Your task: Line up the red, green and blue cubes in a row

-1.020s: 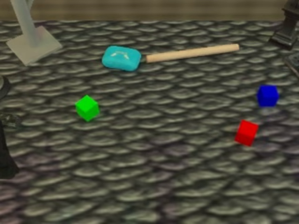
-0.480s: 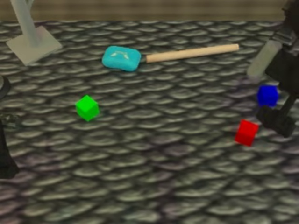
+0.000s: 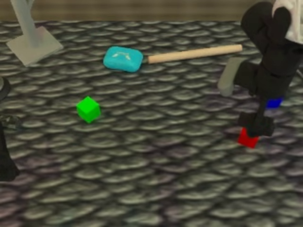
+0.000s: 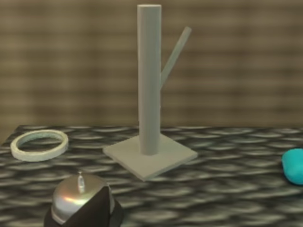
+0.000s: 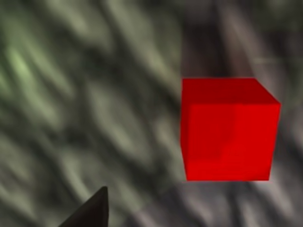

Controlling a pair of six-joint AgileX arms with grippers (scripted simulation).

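Note:
The red cube (image 3: 247,138) lies at the right of the table, and my right gripper (image 3: 258,124) hangs over its far side, open, with nothing between the fingers. In the right wrist view the red cube (image 5: 229,130) fills the middle right, and one dark fingertip (image 5: 97,208) shows apart from it. The blue cube (image 3: 273,102) sits just behind, mostly hidden by the right arm. At the table's left stands the green cube (image 3: 88,109), on its own. My left arm (image 3: 4,161) is parked at the left edge.
A turquoise block (image 3: 123,58) and a separate wooden stick lie at the back middle. A grey stand (image 3: 33,42) occupies the back left corner. The left wrist view shows that grey stand (image 4: 149,94), a silver bell (image 4: 78,201) and a white ring (image 4: 39,144).
The right arm has swung in from the right edge, moving left and down over the blue cube to hang over the red cube. No cube has moved.

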